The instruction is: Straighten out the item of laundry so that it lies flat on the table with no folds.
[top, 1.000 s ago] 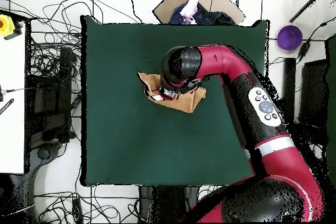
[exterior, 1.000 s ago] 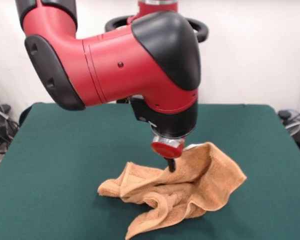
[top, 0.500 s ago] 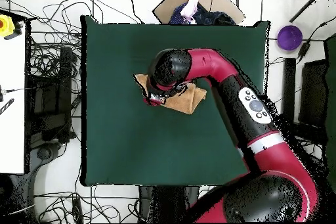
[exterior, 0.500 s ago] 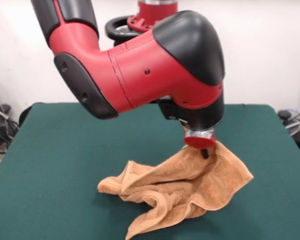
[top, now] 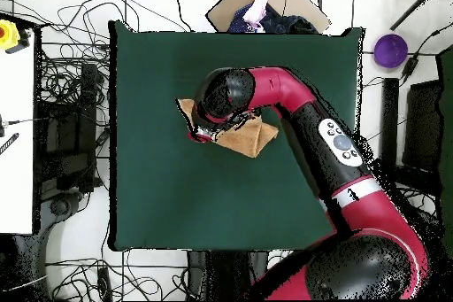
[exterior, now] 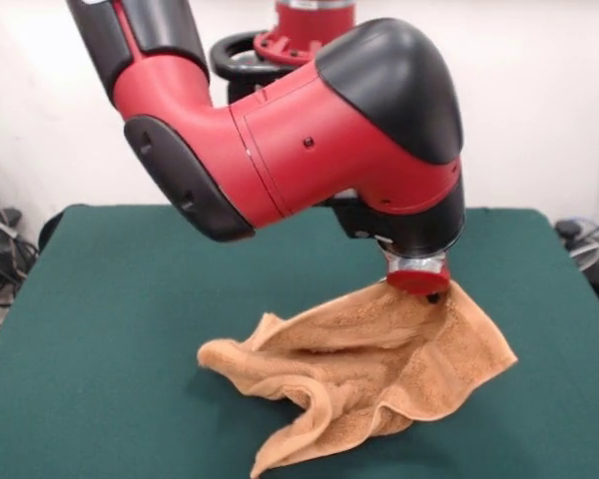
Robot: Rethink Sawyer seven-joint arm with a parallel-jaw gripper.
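Towel (exterior: pixel 364 369) lifted at one corner, crumpled on the green surface (exterior: pixel 110 329).

Nearest, at 6 o'clock in the front view, a folded flap trails toward the surface's near edge; the bunched body lies just right of centre, with wide bare felt on the left and beyond it. At 2 o'clock the claw (exterior: pixel 434 296) meets the raised far-right corner; it is clenched on the cloth.

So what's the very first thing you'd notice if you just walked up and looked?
The big red and black robot arm coming down over the middle of the green table. Right under it lies a crumpled orange-tan towel, with the gripper at its raised right corner.
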